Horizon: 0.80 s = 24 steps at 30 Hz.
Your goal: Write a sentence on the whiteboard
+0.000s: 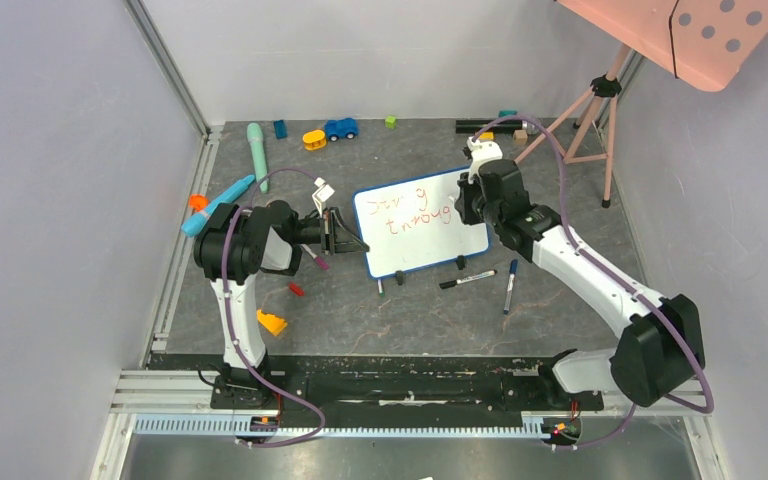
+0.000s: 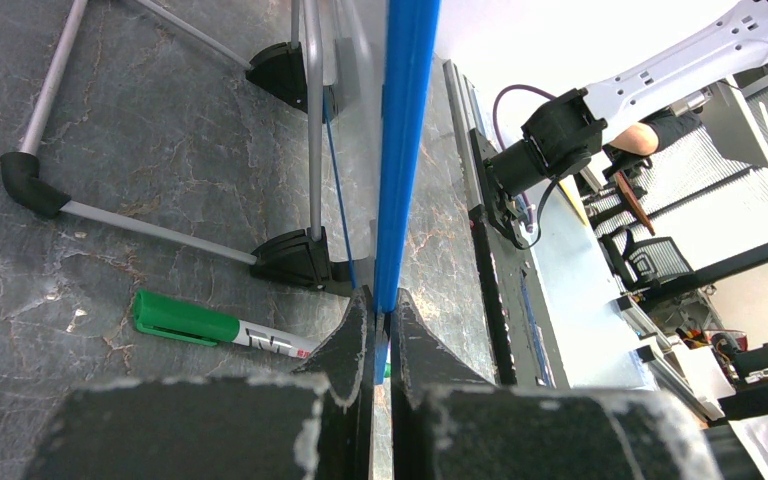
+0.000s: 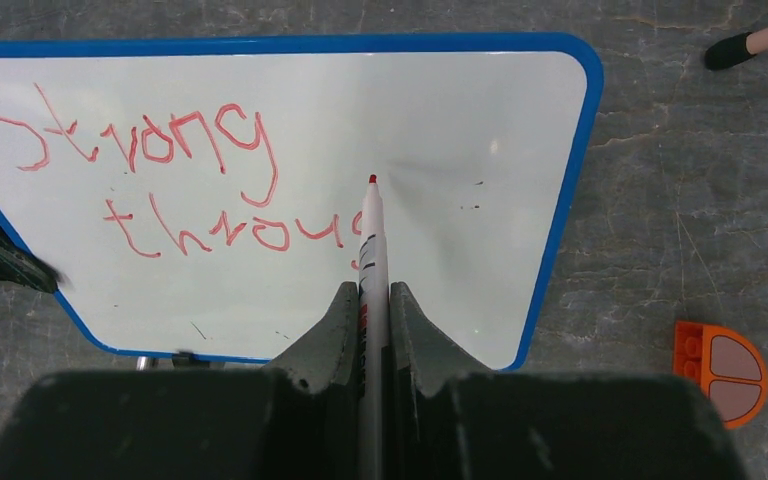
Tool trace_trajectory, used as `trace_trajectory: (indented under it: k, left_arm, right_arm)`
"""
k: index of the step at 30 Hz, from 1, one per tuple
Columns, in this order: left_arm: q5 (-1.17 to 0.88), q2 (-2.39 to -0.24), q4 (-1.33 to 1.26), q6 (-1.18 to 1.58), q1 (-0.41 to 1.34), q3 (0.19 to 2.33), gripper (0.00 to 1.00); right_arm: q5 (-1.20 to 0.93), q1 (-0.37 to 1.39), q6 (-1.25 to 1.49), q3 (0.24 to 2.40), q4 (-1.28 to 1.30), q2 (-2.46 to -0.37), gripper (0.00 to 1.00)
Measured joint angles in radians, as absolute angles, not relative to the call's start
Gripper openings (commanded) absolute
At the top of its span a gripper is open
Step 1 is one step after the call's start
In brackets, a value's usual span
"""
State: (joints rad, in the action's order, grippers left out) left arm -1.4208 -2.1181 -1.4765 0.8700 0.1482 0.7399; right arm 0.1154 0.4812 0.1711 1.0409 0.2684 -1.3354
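The whiteboard (image 1: 430,250) with its blue frame stands tilted on the table between the arms. My left gripper (image 1: 355,241) is shut on the board's left edge; in the left wrist view the blue frame (image 2: 405,150) runs down between the jaws of the left gripper (image 2: 382,295). My right gripper (image 3: 368,290) is shut on a red marker (image 3: 372,240) over the whiteboard (image 3: 460,130), and from above the right gripper (image 1: 465,197) sits over its right part. The sentence (image 3: 160,150) reads "Strong" over "throug" in red. The marker tip sits right of the words; I cannot tell whether it touches the board.
A black marker (image 1: 468,279) and a blue marker (image 1: 509,286) lie in front of the board, a green marker (image 2: 185,320) by its feet. Toys (image 1: 314,139) line the back edge. A tripod (image 1: 590,110) carries a pink dotted panel (image 1: 700,30). An orange piece (image 3: 720,358) lies nearby.
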Motion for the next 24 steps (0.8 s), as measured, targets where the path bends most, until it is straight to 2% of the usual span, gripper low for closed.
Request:
trace_trajectory:
  k: [16,24]
  left_arm:
    - [-1.420,-2.118,-1.477,0.870,0.148,0.740,0.02]
    - [-1.420,-2.118,-1.477,0.870,0.148,0.740,0.02]
  right_arm:
    - [0.130,0.479,0.163,1.052,0.265,-1.387,0.00]
    - [0.120,0.479,0.175,0.968,0.244,-1.348,0.00]
